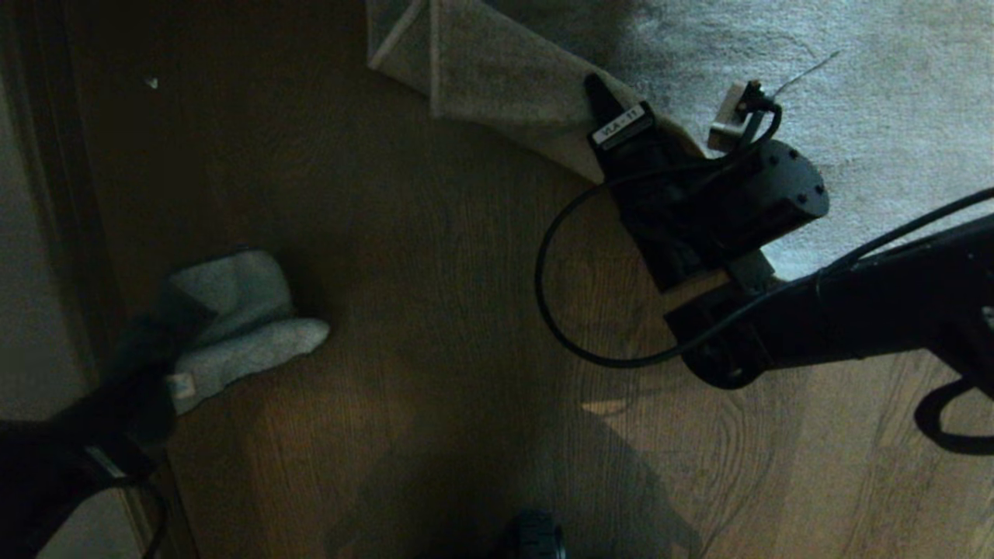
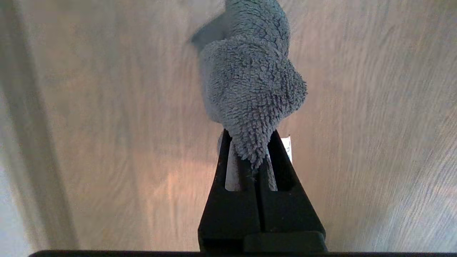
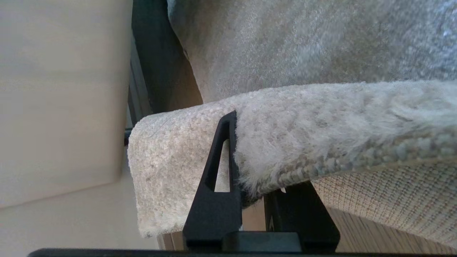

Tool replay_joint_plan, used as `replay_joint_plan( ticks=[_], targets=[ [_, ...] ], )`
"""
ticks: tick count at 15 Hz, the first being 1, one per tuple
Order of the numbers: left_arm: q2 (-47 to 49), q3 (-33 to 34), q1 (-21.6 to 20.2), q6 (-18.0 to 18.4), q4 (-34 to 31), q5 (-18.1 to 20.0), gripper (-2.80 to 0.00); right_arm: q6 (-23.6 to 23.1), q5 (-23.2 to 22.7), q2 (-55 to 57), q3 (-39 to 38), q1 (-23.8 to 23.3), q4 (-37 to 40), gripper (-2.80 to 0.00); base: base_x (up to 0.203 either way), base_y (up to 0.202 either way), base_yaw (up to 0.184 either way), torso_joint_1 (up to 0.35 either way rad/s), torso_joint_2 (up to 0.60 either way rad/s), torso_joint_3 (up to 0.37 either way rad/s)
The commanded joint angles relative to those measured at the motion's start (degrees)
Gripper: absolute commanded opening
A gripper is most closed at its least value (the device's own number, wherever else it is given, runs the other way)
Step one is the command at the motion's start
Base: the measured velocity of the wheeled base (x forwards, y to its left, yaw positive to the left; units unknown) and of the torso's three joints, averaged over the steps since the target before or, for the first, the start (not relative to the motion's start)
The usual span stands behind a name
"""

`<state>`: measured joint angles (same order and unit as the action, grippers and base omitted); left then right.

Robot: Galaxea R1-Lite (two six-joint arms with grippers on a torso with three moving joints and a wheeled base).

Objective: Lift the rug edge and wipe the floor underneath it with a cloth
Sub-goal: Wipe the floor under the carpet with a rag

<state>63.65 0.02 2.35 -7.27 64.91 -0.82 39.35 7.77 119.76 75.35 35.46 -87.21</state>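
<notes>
My right gripper [image 1: 609,109] is shut on the rug edge [image 1: 497,85] and holds it folded up off the floor [image 1: 435,310]. In the right wrist view one finger [image 3: 223,150] lies on the pile of the rug edge [image 3: 303,135] and the other is under its woven, paler underside [image 3: 392,200]. At the left, my left gripper [image 1: 167,341] is shut on the small grey cloth [image 1: 241,326], which hangs above the brown planks well apart from the rug. The left wrist view shows the fluffy cloth [image 2: 250,89] pinched in my left gripper [image 2: 250,142], its white tag beside one finger.
A pale wall [image 1: 31,233] with a dark skirting strip [image 1: 70,194] runs along the left. A black cable [image 1: 543,295] loops from the right arm over the bare planks. Part of my base [image 1: 532,536] shows at the bottom edge. The rug [image 1: 854,93] covers the back right.
</notes>
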Motion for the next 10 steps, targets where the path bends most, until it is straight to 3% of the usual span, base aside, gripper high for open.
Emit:
replay_joint_plan(
  ticks=[1,10],
  targets=[
    [-8.1,0.0,-1.2,0.0,-4.5,-0.1,-2.80,-0.7,0.1,-0.1,-0.4,0.1,-2.6,-2.80,0.000,0.000,0.000,0.000,0.00,0.000],
    [-48.5,-0.1,-1.4,1.2,-44.1,0.4,-2.80,-1.2,0.6,-1.4,-3.4,0.7,-2.7,-2.80,0.000,0.000,0.000,0.000,0.00,0.000]
  ],
)
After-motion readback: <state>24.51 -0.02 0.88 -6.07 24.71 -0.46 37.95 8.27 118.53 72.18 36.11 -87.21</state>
